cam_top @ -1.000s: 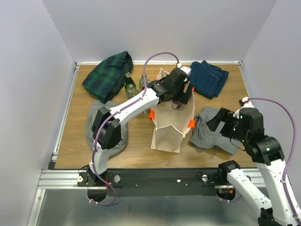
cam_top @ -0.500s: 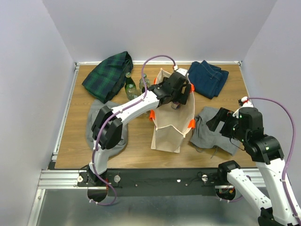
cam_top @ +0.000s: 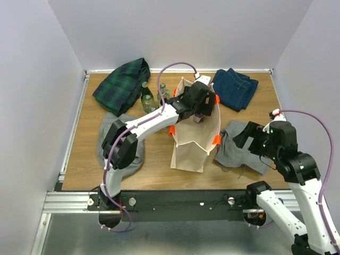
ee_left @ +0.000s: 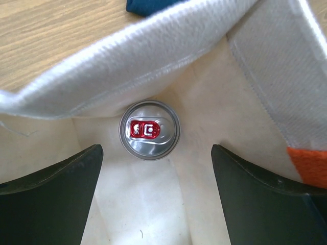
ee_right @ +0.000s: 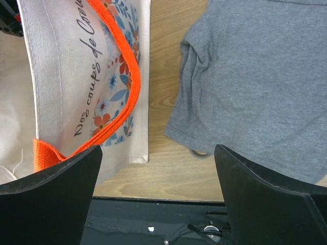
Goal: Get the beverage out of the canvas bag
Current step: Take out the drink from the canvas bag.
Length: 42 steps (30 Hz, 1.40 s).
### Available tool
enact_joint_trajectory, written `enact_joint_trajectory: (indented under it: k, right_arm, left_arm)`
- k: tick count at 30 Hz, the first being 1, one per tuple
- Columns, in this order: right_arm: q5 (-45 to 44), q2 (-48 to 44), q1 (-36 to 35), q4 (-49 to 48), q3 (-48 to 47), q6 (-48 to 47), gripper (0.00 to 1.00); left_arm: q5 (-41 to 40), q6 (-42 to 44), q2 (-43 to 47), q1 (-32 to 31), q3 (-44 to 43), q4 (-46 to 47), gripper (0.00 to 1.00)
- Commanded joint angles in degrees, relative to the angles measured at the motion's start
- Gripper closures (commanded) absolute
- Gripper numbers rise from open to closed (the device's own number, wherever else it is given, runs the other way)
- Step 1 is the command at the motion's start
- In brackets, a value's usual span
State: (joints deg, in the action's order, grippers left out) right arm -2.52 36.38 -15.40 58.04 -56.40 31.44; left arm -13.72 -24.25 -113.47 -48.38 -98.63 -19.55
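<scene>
The left gripper (cam_top: pixel 198 117) is reaching down into the open mouth of the canvas bag (cam_top: pixel 188 149), which is standing upright near the middle of the table (cam_top: pixel 154 159). In the left wrist view its jaws are spreading wide, one dark finger (ee_left: pixel 51 199) on each side, and they are gripping nothing. The beverage can (ee_left: pixel 149 129) is standing upright on the bag's bottom, silver top and red tab facing up, close against the far inner wall. It is sitting between the two fingers but apart from both.

The right gripper (cam_top: pixel 241 137) is hanging over the grey shirt (ee_right: pixel 255 76) just right of the bag, jaws fully spread and empty, touching neither the cloth nor the bag's printed side with its orange handle (ee_right: pixel 130 76).

Left of the bag's far end, two green bottles (cam_top: pixel 147 97) are standing beside a plaid cloth (cam_top: pixel 122 85). Folded blue jeans (cam_top: pixel 236 87) are lying at the far right.
</scene>
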Motion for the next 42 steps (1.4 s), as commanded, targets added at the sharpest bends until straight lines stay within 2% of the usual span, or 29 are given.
enact_joint_trajectory:
  k: [1, 10, 22, 30, 42]
  right_arm:
    - [-2.0, 0.0, -0.2, 0.1, 0.6, -0.8, 0.0]
    - [-1.9, 0.2, -0.2, 0.1, 0.8, -0.7, 0.0]
    - [-2.1, 0.0, -0.2, -0.1, 0.9, -0.7, 0.0]
    - [-2.0, -0.1, -0.2, -0.2, 1.0, -0.9, 0.0]
    - [-2.7, -0.4, -0.2, -0.2, 1.0, -0.7, 0.0]
  left_arm:
    - [-0.1, -1.1, 0.2, 0.0, -3.3, 1.2, 0.04]
    - [-3.2, -4.0, -4.7, 0.1, -11.1, -6.9, 0.04]
    - [-4.7, -4.8, -5.3, 0.1, -7.3, -6.3, 0.04]
    - [-4.7, -3.2, -8.1, 0.1, -10.5, -7.3, 0.08]
    - [-4.0, -3.3, -8.8, 0.1, -10.0, -6.6, 0.11]
